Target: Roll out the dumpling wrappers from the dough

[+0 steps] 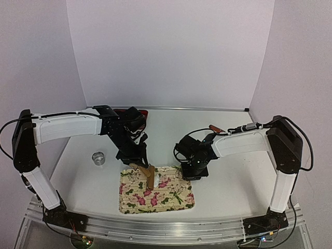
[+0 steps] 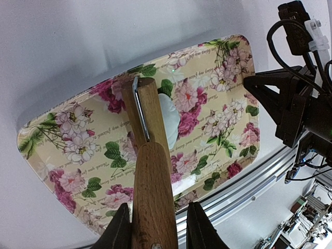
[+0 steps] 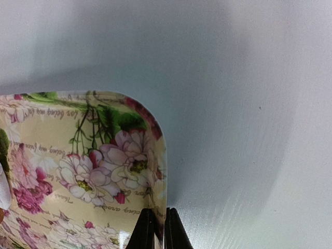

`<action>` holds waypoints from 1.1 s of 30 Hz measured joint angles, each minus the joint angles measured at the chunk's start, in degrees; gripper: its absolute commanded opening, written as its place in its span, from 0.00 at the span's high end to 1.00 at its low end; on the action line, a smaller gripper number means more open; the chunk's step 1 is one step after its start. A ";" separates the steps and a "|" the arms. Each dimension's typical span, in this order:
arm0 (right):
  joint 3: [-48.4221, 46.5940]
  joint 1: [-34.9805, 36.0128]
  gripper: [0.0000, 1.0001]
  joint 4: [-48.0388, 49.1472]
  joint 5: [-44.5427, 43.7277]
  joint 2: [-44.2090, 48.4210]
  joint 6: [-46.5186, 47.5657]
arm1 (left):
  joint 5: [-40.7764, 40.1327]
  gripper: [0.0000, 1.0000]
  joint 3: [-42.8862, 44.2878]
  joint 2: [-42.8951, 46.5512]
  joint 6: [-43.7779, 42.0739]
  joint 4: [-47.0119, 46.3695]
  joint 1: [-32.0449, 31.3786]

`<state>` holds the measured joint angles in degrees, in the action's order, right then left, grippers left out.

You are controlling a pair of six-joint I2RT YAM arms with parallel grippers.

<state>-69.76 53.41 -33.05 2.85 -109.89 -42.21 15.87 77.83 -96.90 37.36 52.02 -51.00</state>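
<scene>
The white dough (image 2: 170, 116) is lying in the middle of the flowery tray (image 2: 228, 72), but the wooden rolling pin (image 2: 150, 171) is hiding most of it, so its shape is hard to tell. The left gripper (image 2: 158, 231) is squeezing the pin's handle, and the right gripper (image 3: 155, 228) is pinching the tray's edge, fingers nearly together. A small metal ring (image 1: 98, 157) is sitting on the table (image 1: 233, 181), well apart from the tray

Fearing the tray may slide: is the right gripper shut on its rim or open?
Shut: the right gripper pinches the tray at its rim, fingers nearly touching.
</scene>
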 measured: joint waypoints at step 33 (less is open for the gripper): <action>0.07 0.63 1.00 -1.04 -1.35 -0.02 -0.95 | -3.23 1.00 -9.05 6.08 -1.29 -2.50 2.04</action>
<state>-69.69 54.04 -34.08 1.50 -109.91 -43.15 12.64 68.78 -90.82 36.07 49.52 -48.96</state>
